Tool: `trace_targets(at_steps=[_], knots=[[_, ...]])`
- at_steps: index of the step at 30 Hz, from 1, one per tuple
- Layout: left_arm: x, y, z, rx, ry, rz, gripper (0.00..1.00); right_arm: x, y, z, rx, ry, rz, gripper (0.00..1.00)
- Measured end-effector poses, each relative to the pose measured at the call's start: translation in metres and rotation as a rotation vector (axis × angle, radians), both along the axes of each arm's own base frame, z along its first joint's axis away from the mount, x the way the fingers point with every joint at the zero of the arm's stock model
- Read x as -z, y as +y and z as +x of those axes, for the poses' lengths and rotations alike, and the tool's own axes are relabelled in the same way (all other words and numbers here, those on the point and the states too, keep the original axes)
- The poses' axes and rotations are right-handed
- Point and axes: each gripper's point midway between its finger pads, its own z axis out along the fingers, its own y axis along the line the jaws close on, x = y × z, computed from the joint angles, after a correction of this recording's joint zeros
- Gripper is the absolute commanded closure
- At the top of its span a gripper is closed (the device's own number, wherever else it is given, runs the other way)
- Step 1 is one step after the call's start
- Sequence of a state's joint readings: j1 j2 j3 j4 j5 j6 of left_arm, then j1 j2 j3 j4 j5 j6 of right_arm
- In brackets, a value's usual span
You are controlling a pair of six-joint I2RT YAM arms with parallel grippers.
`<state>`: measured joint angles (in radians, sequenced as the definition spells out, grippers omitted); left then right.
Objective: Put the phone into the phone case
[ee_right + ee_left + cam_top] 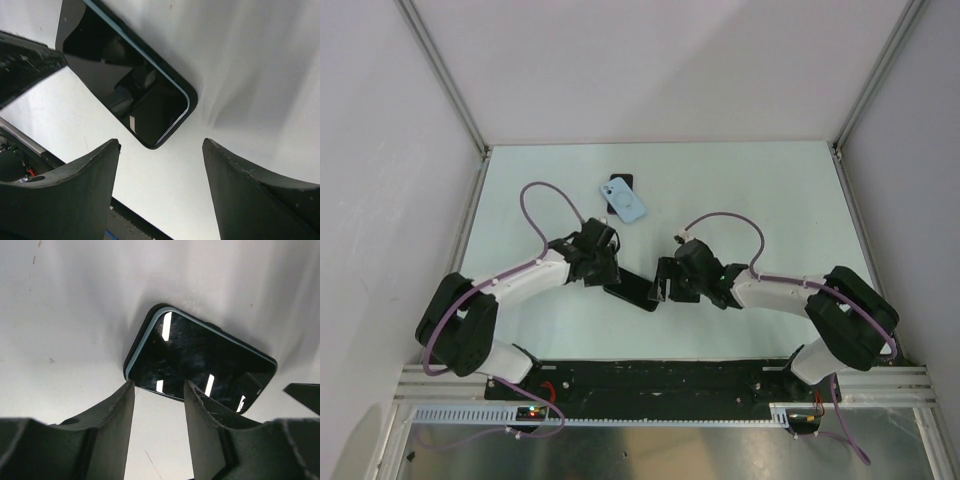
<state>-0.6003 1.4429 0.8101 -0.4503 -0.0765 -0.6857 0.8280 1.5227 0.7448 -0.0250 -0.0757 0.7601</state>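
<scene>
A phone (633, 290) lies flat, screen up, on the white table between my two grippers. Its glossy black screen (200, 357) has a thin light-blue edge, and a black case rim (131, 347) runs around it; the same rounded corner (170, 115) shows in the right wrist view. My left gripper (159, 385) is open, its fingertips (129, 390) right at the phone's near edge, with that edge showing between them. My right gripper (161, 144) is open wider, a short way off the phone's corner, holding nothing. In the top view the left gripper (604, 268) and the right gripper (666, 282) flank the phone.
Farther back lies a light-blue phone-shaped slab (623, 200) with a ring on its face, partly covering a dark flat piece (620, 181). White walls enclose the table on three sides. A black rail (650, 380) runs along the near edge.
</scene>
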Motion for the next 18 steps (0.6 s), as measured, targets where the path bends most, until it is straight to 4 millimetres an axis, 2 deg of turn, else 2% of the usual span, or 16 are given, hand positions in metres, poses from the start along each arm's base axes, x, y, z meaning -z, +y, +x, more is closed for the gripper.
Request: trace_targets(at_steps=[3, 7, 10, 15, 18], knots=[[-0.011, -0.003, 0.007, 0.037, -0.019, 0.013, 0.51, 0.004, 0.005, -0.006, -0.007, 0.015, 0.003, 0.37], [-0.016, -0.005, 0.014, 0.097, -0.024, 0.047, 0.57, 0.007, 0.009, -0.003, 0.008, 0.016, 0.014, 0.42], [-0.009, -0.005, 0.018, 0.135, -0.005, 0.08, 0.59, 0.012, 0.011, -0.001, 0.015, 0.019, 0.014, 0.43], [0.009, 0.002, 0.013, 0.182, 0.054, 0.141, 0.6, 0.019, 0.012, 0.001, 0.026, 0.025, 0.011, 0.44], [0.011, 0.003, 0.013, 0.199, 0.065, 0.152, 0.62, 0.019, 0.015, 0.004, 0.028, 0.017, 0.019, 0.49]])
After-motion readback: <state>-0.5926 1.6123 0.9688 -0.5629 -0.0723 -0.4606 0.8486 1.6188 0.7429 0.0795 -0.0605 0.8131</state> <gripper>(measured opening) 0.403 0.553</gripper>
